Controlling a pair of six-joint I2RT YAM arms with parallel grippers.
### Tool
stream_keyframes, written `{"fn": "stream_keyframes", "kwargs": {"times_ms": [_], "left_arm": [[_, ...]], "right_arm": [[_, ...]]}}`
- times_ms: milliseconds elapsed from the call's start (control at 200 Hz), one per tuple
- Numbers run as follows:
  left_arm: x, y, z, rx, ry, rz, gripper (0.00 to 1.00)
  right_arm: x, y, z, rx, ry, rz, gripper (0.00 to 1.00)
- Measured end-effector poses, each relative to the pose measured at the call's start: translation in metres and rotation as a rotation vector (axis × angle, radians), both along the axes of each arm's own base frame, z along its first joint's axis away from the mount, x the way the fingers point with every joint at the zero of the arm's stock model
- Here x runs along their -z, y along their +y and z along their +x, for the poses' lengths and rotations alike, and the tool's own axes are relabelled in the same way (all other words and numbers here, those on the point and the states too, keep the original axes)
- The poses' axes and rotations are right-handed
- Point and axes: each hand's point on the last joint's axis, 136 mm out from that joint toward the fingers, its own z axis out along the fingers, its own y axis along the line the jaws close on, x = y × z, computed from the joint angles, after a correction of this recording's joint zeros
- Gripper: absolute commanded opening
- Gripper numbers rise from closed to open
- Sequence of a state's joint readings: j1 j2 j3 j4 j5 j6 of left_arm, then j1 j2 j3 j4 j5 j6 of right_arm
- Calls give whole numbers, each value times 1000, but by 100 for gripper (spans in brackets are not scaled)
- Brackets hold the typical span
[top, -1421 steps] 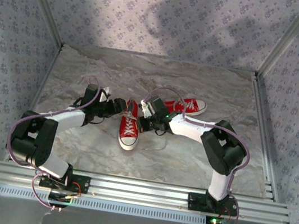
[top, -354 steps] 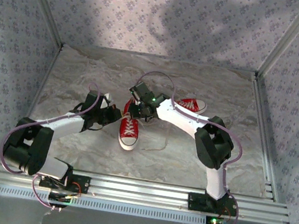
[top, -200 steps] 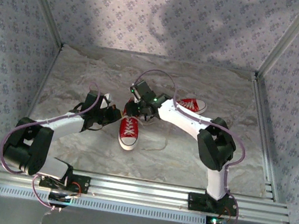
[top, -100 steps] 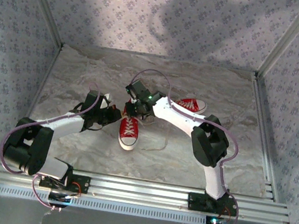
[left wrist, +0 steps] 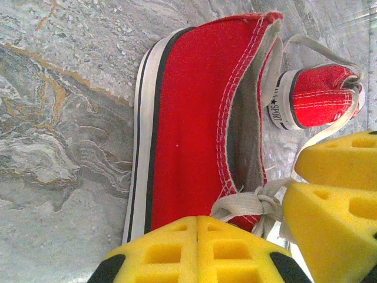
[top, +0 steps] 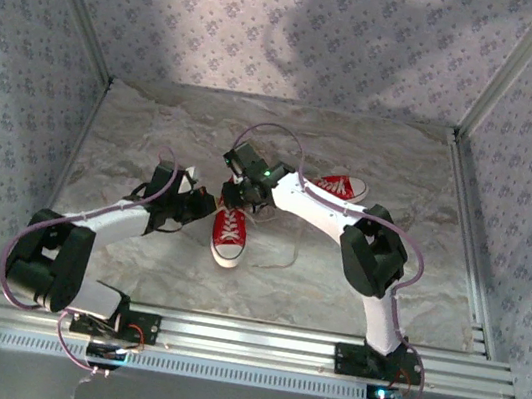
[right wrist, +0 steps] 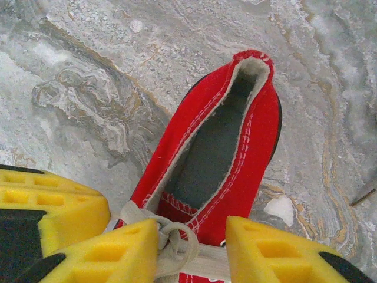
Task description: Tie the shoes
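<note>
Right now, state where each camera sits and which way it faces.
Top external: above and behind the arm bases, looking down on the table, left hand, right hand, near shoe and far shoe.
Left wrist: low beside the near shoe, facing its side; shut left hand at bottom edge.
Right wrist: above that shoe's opening, looking down; the right hand straddles the laces.
Shared: both wrist views show the near shoe's lace knot.

Surface: grey marbled tabletop (top: 157, 122), across the frame's middle.
Centre: small red canvas sneaker (top: 228, 236) (white toe cap toward the bottom edge).
Right of centre: second red canvas sneaker (top: 342, 186), toe pointing right.
</note>
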State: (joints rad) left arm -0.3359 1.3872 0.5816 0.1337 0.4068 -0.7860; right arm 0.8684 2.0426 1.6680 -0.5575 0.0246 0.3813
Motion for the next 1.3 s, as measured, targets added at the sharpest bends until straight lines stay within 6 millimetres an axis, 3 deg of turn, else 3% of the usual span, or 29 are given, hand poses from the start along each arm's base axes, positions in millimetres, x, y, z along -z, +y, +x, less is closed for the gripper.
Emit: {"fn": "stream_keyframes", "kwargs": {"times_ms": [520,979,1299], "left_arm": [[0,0,0,0,0,0,0],[1,1,0,0,2,12,0],[4,12,2,-8,12,114,0]], "right_arm": [[8,4,0,-8,25,-13,31],[9,5,-1,-13,20,-16,0],[15,-7,-2,3,16,-15,0]]}}
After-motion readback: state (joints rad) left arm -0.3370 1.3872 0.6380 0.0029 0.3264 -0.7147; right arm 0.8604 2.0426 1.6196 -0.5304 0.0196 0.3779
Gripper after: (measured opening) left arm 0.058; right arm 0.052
